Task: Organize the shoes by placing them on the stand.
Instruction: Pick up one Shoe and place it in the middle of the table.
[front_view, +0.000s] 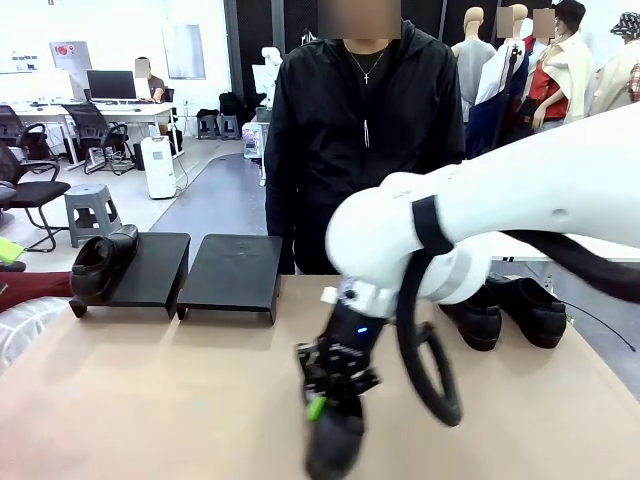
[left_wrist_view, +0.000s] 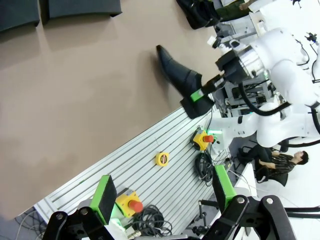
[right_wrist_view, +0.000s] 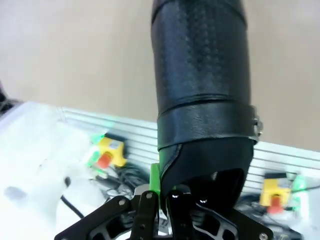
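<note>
Right fingers (front_view: 317, 407): pinching held shoe (front_view: 335, 445) by its heel rim, near bench (front_view: 150, 400) edge.
Left fingers (left_wrist_view: 106, 194): spread, empty.
Stand (front_view: 160, 272): far left; right unit (front_view: 235, 272) bare.
Technique: grip firmly; lay sole flat on slope.

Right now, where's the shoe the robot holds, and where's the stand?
held shoe (right_wrist_view: 200, 65), right wrist view, top of its toe.
stand (front_view: 235, 268), front view, bare top of the empty unit.

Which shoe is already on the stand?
The far-left shoe, resting on the stand. Two stand on the table; the right tool holds one.
</note>
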